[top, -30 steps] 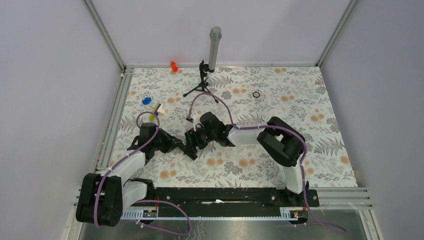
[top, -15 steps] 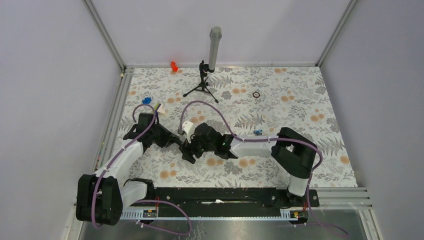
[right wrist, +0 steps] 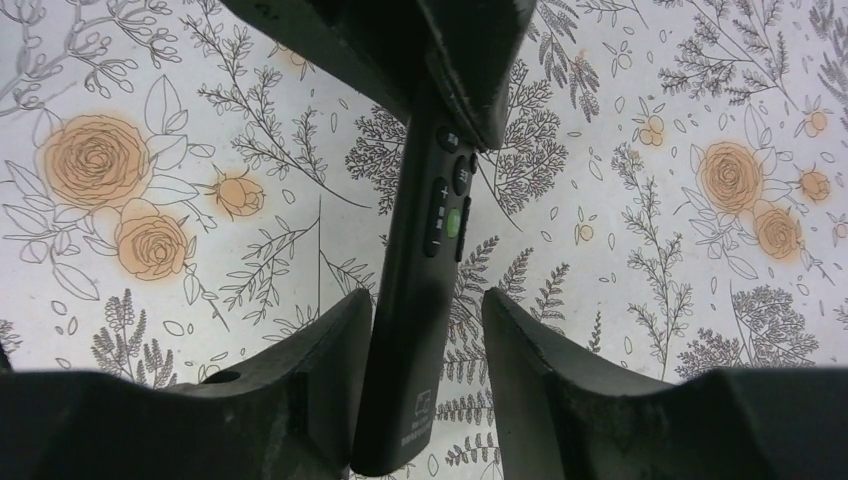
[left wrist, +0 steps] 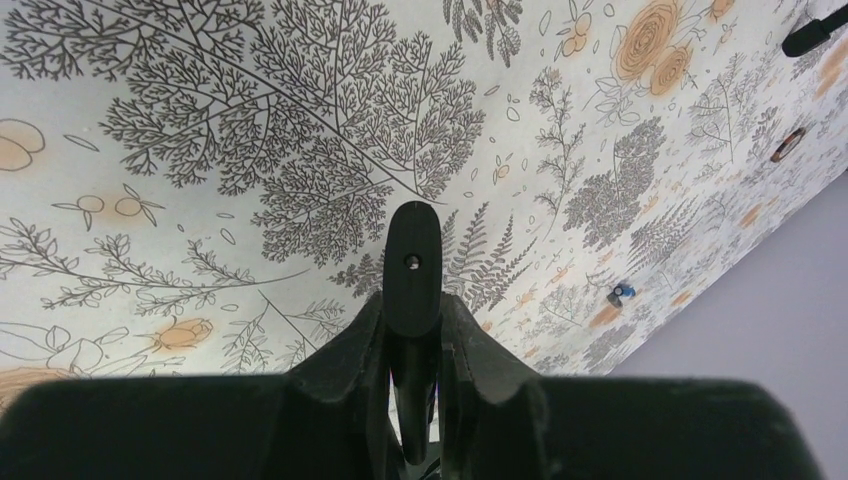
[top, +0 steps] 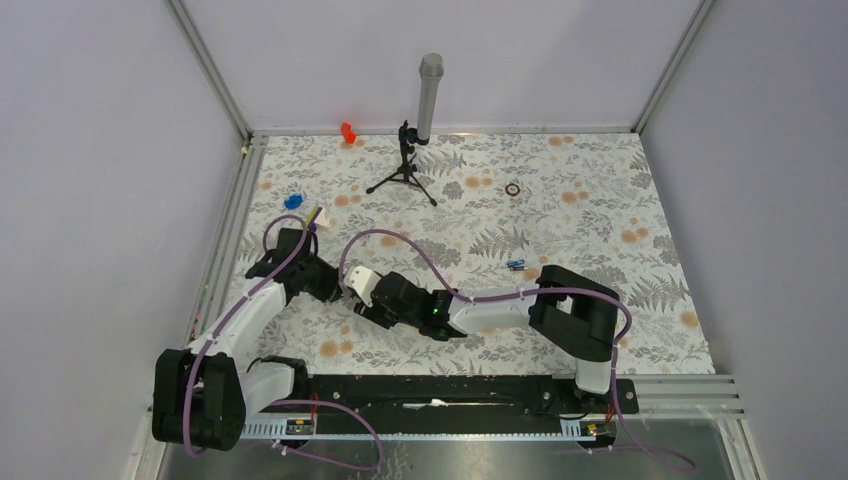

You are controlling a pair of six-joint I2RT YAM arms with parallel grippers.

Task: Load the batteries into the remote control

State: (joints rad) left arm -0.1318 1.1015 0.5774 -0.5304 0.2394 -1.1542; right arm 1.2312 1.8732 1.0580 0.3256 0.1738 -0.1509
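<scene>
Left hand (left wrist: 413,300) is clamped on one end of the remote control (right wrist: 415,300), which sits toward 8 o'clock from the centre of the flowered surface (top: 600,200). Right hand (right wrist: 425,330) straddles the other end, spread apart, with a gap showing on one side. The remote's buttons face the right wrist camera. The batteries (top: 516,264) lie on the surface at 3 o'clock from both hands, well apart from them.

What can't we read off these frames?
1. Back side of the remote control: the right wrist view shows only the button face; in the top view the left gripper and right gripper cover it.
2. The batteries: too small in the top and left wrist views to count or read polarity.
</scene>
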